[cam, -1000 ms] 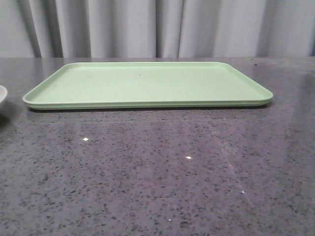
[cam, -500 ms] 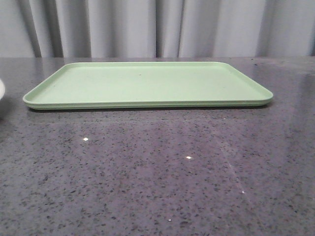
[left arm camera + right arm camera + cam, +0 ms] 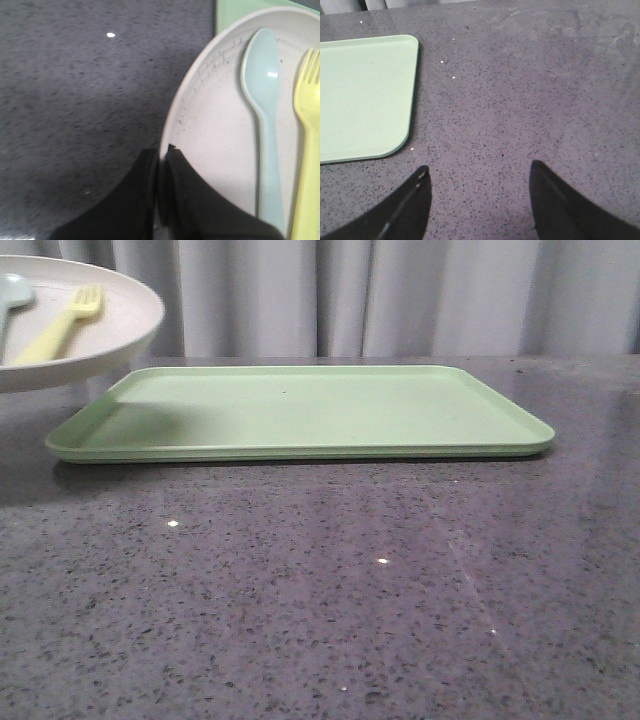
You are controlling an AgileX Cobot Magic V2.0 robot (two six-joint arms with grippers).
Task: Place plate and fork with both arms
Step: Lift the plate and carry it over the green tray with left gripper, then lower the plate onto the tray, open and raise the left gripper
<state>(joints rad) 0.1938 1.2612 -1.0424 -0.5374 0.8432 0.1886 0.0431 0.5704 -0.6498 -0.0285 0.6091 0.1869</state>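
- The plate [image 3: 95, 335] hangs in the upper left of the front view, above the table, its shadow on the green tray [image 3: 300, 410].
- The fork [image 3: 306, 130] lies inside it beside a pale blue spoon [image 3: 262, 115].
- The left gripper [image 3: 161, 165] pinches the plate's rim.
- The right gripper [image 3: 480, 200] is spread wide over bare grey table [image 3: 530, 100], near the tray's corner.

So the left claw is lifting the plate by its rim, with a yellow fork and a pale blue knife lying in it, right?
Nearly. The left gripper does pinch the plate by its rim, and the yellow fork lies in it, but the pale blue piece is a spoon, not a knife. The left wrist view shows its rounded bowl.
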